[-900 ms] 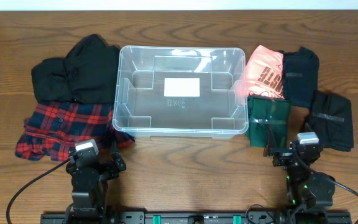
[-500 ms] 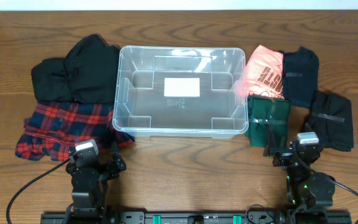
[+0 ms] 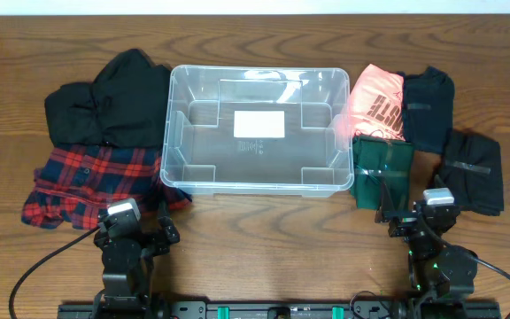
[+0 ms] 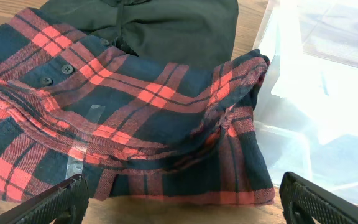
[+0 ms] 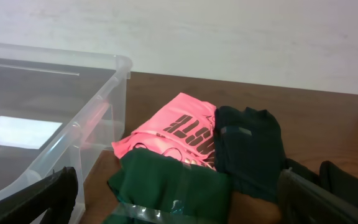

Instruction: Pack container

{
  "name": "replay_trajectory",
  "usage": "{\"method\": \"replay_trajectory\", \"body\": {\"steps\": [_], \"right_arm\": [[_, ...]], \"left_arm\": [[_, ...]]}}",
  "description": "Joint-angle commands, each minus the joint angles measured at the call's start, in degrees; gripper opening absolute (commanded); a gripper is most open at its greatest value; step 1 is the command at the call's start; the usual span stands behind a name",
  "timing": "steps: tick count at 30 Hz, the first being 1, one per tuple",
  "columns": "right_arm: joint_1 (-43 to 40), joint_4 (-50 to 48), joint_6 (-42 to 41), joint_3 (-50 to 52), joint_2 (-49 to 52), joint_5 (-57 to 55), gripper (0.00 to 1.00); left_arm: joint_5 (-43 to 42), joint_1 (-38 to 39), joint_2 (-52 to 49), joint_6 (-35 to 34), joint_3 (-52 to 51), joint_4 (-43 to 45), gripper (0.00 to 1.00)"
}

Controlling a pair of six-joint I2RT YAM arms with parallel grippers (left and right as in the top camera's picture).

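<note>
Wooden tabletop (image 3: 264,252) carries the container (image 3: 202,133) at centre, empty, with clothes (image 3: 87,182) piled either side, so we judge packing unstarted; our left end effector (image 4: 188,202) and right end effector (image 5: 179,193) gape wide, holding nothing.

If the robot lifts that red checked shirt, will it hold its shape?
Probably not: the red checked shirt lies in soft wrinkled folds, so it would likely droop. Apparent tape strips may hold some folds together.

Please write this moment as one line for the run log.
container: empty; plaid shirt: beside it; left tool: open; right tool: open
</note>
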State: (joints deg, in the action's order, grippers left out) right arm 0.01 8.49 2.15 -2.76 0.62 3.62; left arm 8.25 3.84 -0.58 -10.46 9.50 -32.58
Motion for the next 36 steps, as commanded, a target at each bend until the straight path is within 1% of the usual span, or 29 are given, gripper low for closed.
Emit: {"method": "replay_trajectory", "body": {"steps": [1, 9, 14, 16, 19, 22, 26, 29, 32, 36], "right_arm": [[-0.5, -0.2, 0.5, 0.5, -0.2, -0.2, 0.99], [-0.5, -0.2, -0.2, 0.5, -0.2, 0.2, 0.99], [-0.5, -1.4, -11.3, 0.5, -0.2, 1.5, 0.99], [-0.5, -2.1, -16.4, 0.1, -0.2, 5.1, 0.99], [-0.5, -1.8, -16.9, -1.7, 0.0, 10.8, 0.99], [-0.5, 2.1, -17.5, -6.7, 2.0, 11.2, 0.99], [-0.5, 14.5, -17.3, -18.8, 10.4, 6.5, 0.99], [-0.5, 23.8, -16.9, -29.1, 20.9, 5.4, 0.99], [-0.5, 28.9, -16.7, -37.0, 31.5, 6.2, 0.99], [-0.5, 31.7, -16.0, -44.3, 43.8, 7.4, 0.99]], "left_arm": [[0.1, -0.3, 0.4, 0.3, -0.9, 0.2, 0.98], [0.1, -0.3, 0.4, 0.4, -0.9, 0.2, 0.98], [0.1, -0.3, 0.4, 0.3, -0.9, 0.2, 0.98], [0.1, -0.3, 0.4, 0.3, -0.9, 0.2, 0.98], [0.1, -0.3, 0.4, 0.3, -0.9, 0.2, 0.98], [0.1, -0.3, 0.4, 0.3, -0.9, 0.2, 0.98], [0.1, -0.3, 0.4, 0.3, -0.9, 0.2, 0.98], [0.1, -0.3, 0.4, 0.4, -0.9, 0.2, 0.98], [0.1, -0.3, 0.4, 0.3, -0.9, 0.2, 0.98], [0.1, -0.3, 0.4, 0.4, -0.9, 0.2, 0.98]]}}
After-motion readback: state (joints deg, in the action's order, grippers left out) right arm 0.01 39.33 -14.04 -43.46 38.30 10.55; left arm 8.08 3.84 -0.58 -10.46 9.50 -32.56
